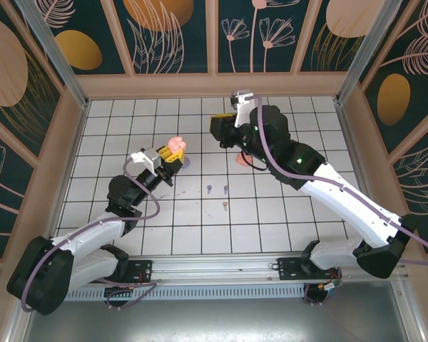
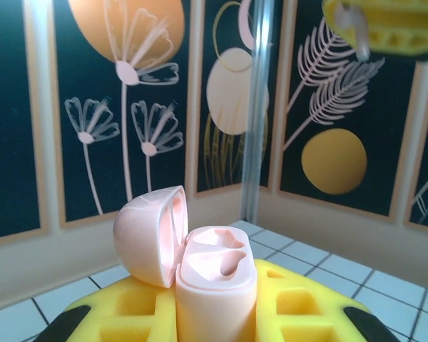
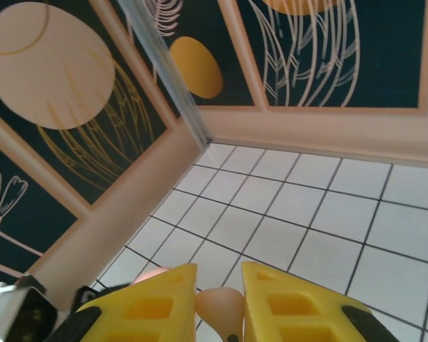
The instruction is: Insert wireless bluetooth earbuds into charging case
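Note:
My left gripper [image 1: 172, 157] is shut on an open pale pink charging case [image 2: 214, 281], held upright above the tiles. Its lid [image 2: 146, 235] hangs back to the left, and both sockets look empty. My right gripper [image 3: 220, 272] is shut on a pale pink earbud [image 3: 219, 308], pinched between the yellow fingers. In the top view this gripper [image 1: 225, 132] hovers just right of the case [image 1: 175, 147]. The left wrist view shows that earbud [image 2: 359, 39] dangling at the top right. Two lilac earbuds [image 1: 209, 189] [image 1: 226, 189] and a pink one [image 1: 224, 205] lie on the tiles.
A coral object [image 1: 240, 159] lies partly under the right arm, and a small lilac one [image 1: 186, 162] sits beside the left gripper. Patterned walls with wooden rails enclose the white tiled floor [image 1: 285, 214] on three sides.

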Available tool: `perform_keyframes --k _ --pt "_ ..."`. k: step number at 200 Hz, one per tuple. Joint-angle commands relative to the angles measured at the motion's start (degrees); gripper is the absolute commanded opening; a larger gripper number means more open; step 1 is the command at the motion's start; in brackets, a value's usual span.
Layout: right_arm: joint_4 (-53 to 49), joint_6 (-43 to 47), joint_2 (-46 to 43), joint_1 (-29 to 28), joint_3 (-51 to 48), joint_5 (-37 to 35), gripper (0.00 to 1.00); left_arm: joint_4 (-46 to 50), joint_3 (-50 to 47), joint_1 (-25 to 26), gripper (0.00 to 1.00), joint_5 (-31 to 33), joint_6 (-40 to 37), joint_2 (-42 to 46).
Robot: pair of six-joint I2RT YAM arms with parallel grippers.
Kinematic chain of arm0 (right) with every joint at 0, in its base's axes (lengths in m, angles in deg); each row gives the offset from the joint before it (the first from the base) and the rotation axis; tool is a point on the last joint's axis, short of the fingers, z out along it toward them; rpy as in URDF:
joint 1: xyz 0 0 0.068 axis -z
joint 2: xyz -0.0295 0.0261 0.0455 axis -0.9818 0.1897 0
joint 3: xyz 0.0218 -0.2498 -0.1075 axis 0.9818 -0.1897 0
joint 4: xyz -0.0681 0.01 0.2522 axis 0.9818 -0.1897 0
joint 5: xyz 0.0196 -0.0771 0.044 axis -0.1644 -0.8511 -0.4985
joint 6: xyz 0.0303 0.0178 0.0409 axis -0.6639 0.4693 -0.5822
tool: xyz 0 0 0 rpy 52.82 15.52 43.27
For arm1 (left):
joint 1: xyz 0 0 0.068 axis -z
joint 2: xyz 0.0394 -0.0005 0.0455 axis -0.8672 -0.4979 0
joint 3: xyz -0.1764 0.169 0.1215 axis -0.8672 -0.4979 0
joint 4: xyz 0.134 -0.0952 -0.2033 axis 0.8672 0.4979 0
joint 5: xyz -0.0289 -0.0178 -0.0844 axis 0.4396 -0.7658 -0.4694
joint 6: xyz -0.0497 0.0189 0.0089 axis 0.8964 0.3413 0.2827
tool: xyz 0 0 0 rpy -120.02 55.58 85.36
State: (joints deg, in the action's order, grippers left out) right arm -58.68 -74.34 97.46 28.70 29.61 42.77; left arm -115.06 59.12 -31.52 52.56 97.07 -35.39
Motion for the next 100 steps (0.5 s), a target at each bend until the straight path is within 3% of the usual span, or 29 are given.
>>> perform_keyframes --k 1,100 --pt "6.23 4.09 0.05 -0.96 0.67 3.98 0.20 -3.24 1.70 1.21 0.00 -3.94 -3.41 -1.47" --pt "18.53 8.96 -0.75 -3.22 -9.19 15.73 0.19 0.03 8.18 2.14 0.00 -10.09 -9.81 -3.91"
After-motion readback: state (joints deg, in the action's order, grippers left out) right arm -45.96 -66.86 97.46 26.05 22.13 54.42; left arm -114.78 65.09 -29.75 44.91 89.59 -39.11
